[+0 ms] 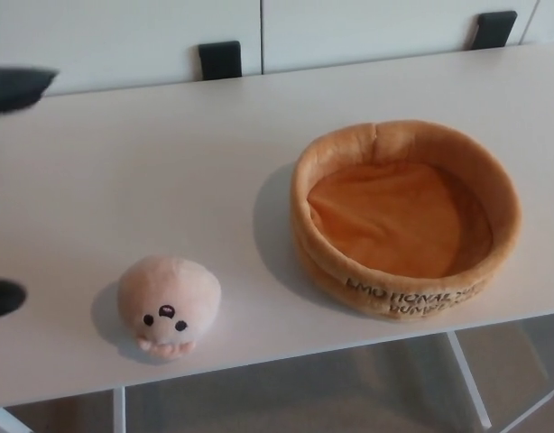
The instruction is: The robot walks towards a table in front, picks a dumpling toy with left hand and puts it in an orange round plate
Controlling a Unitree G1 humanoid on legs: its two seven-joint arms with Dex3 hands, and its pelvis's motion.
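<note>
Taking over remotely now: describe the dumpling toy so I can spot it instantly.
Start at the white table and find the orange round plate on its right side. The dumpling toy sits apart from it to the left, near the front edge: a small, pale peach plush ball with two dark eyes, facing the camera.
</note>
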